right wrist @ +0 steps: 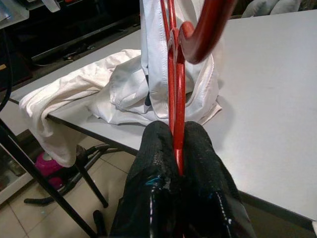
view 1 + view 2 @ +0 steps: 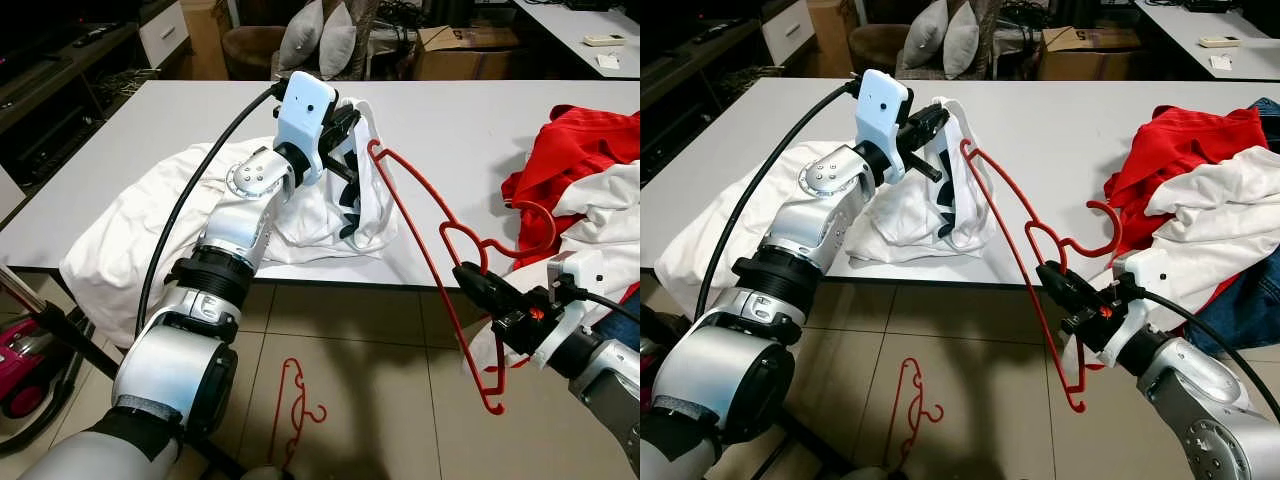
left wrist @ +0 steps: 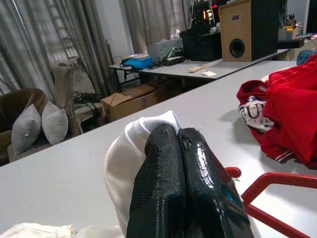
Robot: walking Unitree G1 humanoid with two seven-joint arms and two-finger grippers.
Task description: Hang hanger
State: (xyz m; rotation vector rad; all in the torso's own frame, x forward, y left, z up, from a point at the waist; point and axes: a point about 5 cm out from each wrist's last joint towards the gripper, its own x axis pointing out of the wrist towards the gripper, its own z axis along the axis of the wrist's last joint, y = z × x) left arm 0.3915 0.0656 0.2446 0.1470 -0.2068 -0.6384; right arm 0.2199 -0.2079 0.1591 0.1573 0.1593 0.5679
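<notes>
My left gripper (image 2: 350, 113) is shut on the top of a white shirt (image 2: 372, 215) with a black print, holding it up above the white table (image 2: 470, 130). In the left wrist view, white cloth (image 3: 124, 158) bulges out behind the closed fingertips (image 3: 163, 144). A red hanger (image 2: 440, 290) slants from the shirt's raised top down past the table's front edge. My right gripper (image 2: 468, 273) is shut on it near the neck, below the hook. One hanger end touches the lifted shirt; I cannot tell whether it is inside the cloth. In the right wrist view the red wire (image 1: 177, 99) runs between the closed fingers.
A pile of red and white clothes (image 2: 585, 150) lies on the table's right side. More white cloth (image 2: 130, 240) drapes over the left front edge. A second red hanger (image 2: 290, 410) lies on the tiled floor. A pink appliance (image 2: 20, 370) and a black stand leg (image 2: 70, 335) are at lower left.
</notes>
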